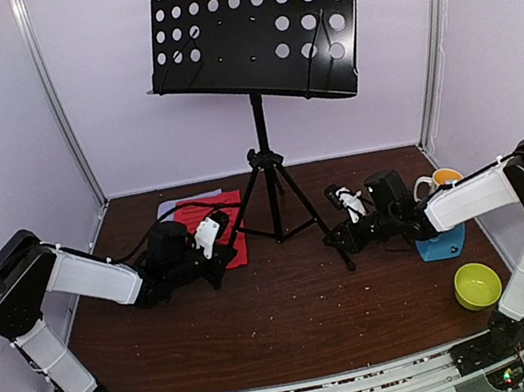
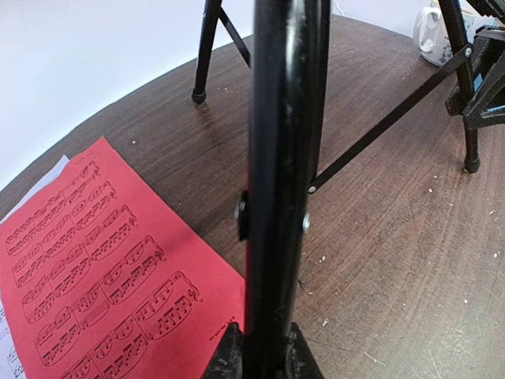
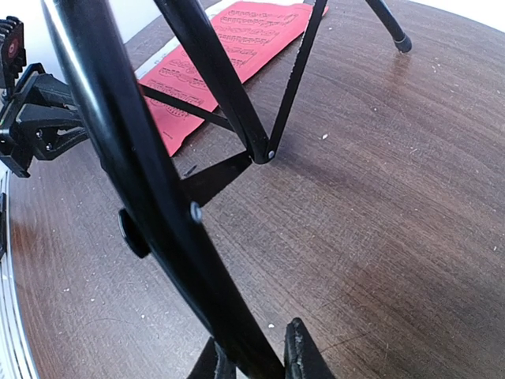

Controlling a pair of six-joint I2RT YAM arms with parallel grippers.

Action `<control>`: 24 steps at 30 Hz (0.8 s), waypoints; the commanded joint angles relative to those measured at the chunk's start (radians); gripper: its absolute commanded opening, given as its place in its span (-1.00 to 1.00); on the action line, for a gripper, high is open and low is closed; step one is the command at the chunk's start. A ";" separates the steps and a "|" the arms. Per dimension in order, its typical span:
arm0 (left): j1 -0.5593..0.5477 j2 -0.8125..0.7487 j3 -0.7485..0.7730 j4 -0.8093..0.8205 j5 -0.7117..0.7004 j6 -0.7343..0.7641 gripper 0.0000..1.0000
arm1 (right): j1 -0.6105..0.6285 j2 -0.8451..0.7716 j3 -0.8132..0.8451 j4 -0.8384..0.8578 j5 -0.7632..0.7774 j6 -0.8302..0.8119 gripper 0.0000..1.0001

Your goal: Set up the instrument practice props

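While the music stand point(image 1: 262, 135) stands upright in the middle, the left gripper point(image 2: 264, 357) clamps one tripod leg and the right gripper point(image 3: 251, 362) another. The red sheet point(image 2: 102, 260) (white sheet point(image 1: 171, 208) beside it) lies flat by the left gripper.

On my feed, a small yellow bowl point(image 1: 477, 285) sits upright on the dark wood bench point(image 1: 290, 298). A white mug point(image 1: 425, 186) stands well behind the bowl, slightly to its left (something orange shows at the mug, I can't tell what). Pale specks dot the bench left of the bowl.
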 commanded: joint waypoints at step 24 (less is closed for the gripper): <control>0.046 -0.039 -0.043 -0.053 0.026 -0.144 -1.00 | -0.128 0.027 -0.061 -0.073 0.114 0.375 -1.00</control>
